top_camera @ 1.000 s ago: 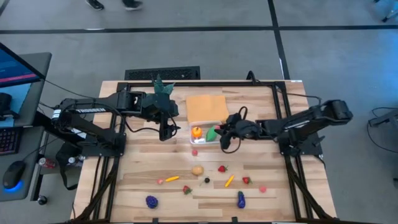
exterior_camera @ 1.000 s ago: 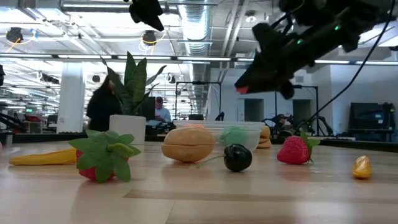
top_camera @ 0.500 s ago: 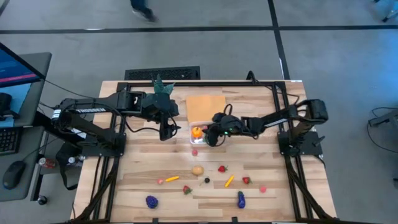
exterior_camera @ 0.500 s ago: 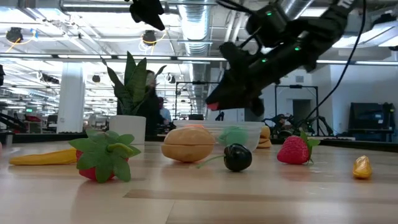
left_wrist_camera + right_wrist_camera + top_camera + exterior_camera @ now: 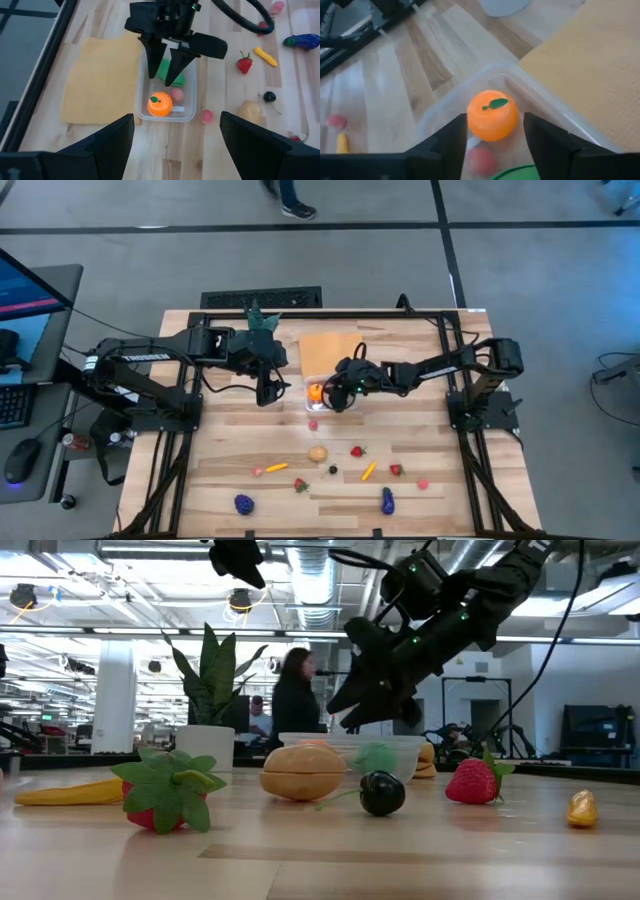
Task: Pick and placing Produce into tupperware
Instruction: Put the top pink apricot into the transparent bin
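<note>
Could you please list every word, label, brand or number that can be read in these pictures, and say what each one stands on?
"TROSSEN": white lettering along the left arm, seen in the high view; small, only just legible.
Monitor at the left edge of the high view: its screen content is too small to read.
Nothing readable shows on the tupperware, the produce, the orange cloth or the table.

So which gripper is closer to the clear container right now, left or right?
Right. The right gripper hangs directly over the tupperware, fingers apart above the toy orange inside. The left gripper hovers off to the container's side, above bare table.
</note>
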Controlling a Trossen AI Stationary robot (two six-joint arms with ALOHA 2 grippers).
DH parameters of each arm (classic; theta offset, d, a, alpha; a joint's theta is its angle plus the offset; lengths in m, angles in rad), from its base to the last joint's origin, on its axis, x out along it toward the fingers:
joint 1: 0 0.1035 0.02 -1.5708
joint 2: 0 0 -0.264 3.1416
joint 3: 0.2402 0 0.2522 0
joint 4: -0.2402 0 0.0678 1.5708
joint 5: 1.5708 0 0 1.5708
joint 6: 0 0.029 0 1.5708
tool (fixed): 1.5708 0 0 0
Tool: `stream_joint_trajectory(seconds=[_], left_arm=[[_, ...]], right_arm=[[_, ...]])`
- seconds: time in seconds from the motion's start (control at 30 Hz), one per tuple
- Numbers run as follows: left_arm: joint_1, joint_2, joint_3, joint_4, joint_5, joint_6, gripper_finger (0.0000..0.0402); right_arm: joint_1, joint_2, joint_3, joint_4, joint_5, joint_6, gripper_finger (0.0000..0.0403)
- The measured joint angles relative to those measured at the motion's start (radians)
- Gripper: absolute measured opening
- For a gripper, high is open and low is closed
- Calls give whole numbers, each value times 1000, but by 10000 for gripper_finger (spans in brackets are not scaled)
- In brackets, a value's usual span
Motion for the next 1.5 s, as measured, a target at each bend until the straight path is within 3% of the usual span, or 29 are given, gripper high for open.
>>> stream_joint_trajectory(seconds=[0.2,0.4,0.63,1.0,1.23,1.5], left_arm=[[0,0,0,-9,-15,11,286],[-13,-2,-16,-57,-15,-9,286],[-54,-78,-193,6,-15,-97,286],[-117,-290,-583,458,-29,-287,286],[-178,-331,-775,745,-65,-383,286],[-262,-311,-921,927,-163,-485,286]], right_arm=[[6,-33,-1,-15,-6,-9,226],[44,-186,-1,-119,12,-124,229],[104,-449,-16,-327,175,-208,220],[203,-811,-58,-702,389,-87,215],[289,-917,-57,-885,504,43,211],[365,-986,-59,-1032,589,169,207]])
